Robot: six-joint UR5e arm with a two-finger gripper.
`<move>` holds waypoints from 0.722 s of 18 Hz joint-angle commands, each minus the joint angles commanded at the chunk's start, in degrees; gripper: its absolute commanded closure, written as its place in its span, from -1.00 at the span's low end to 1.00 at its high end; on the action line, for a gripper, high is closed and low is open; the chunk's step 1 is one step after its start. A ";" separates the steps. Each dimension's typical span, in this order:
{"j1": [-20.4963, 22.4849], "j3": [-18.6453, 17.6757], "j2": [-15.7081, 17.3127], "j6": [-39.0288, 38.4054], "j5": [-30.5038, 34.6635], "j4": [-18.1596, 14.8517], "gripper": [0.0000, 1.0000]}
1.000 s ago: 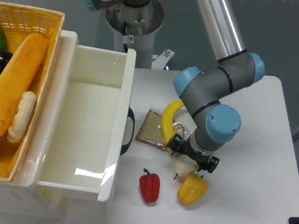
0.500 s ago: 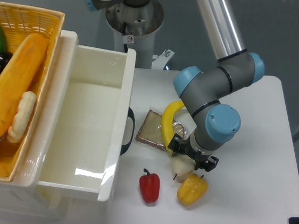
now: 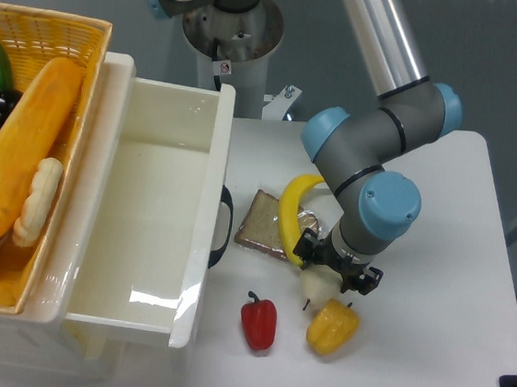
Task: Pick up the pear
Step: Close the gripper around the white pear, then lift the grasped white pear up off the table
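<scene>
The pear is a small cream-white fruit with a thin dark stem. It sits low on the white table, just above and left of the yellow pepper. My gripper comes down on it from above, its black fingers on either side of the pear's upper part and shut on it. The gripper body hides the top of the pear.
A yellow banana and a slice of bread lie just behind the pear. A red pepper lies to its left. A white bin and a wicker basket of food stand at the left.
The arm's wrist has shifted slightly up and to the right. The pear has hardly moved.
</scene>
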 joint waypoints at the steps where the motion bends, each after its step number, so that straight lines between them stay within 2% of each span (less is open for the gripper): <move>1: -0.26 0.00 0.36 0.35 -0.09 0.00 0.02; 5: -1.06 -0.61 3.16 3.33 -0.35 -0.27 0.01; 10: -0.53 -0.62 5.98 9.83 -0.35 -4.74 0.02; 13: 0.08 -0.62 6.51 12.56 -0.26 -6.85 0.02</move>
